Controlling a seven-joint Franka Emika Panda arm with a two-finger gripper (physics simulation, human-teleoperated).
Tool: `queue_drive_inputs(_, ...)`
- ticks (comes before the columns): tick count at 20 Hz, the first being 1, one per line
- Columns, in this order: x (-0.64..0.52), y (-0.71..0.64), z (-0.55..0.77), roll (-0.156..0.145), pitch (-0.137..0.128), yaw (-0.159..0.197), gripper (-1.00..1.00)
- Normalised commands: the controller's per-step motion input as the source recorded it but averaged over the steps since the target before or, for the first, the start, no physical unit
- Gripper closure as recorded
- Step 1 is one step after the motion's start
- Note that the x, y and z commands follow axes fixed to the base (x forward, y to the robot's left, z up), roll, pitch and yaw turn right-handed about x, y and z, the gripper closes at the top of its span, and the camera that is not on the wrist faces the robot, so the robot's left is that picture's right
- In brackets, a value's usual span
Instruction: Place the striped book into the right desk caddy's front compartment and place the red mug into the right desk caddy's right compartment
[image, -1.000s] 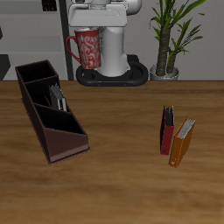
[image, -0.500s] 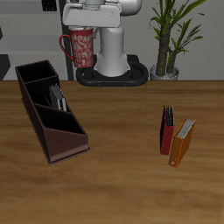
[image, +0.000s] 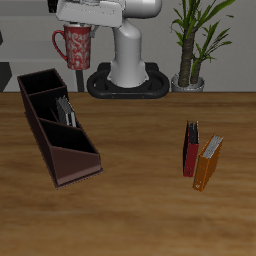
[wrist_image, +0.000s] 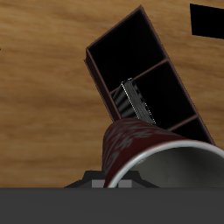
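Note:
The red mug with its pale swirls hangs in the air, my gripper shut on its rim from above. It is high over the table's back, just behind the tall end of the desk caddy. The striped book stands inside the caddy's middle section, leaning on a divider. In the wrist view the mug fills the foreground, open side toward the camera. Beyond it lies the caddy with the striped book in it. The squarish section at the tall end is empty.
A dark red book and an orange book stand together on the table's other side. A potted plant stands at the back, beside the robot's base.
The gripper has carried the red mug sideways and slightly higher, from in front of the robot's base toward the caddy's tall end. Nothing else has moved.

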Motion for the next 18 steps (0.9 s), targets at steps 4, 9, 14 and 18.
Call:
queue_drive_inputs(4, -0.05, -0.33, 0.0, -0.049, 0.012, -0.029, 1.0)
queue_drive_inputs(9, -0.05, -0.3, -0.02, 0.035, 0.069, -0.065, 1.0)
queue_drive_inputs(14, -0.14, -0.24, 0.06, 0.02, 0.029, -0.019, 1.0)
queue_drive_inputs(18, -0.15, -0.27, 0.15, -0.028, -0.02, -0.023, 1.0)
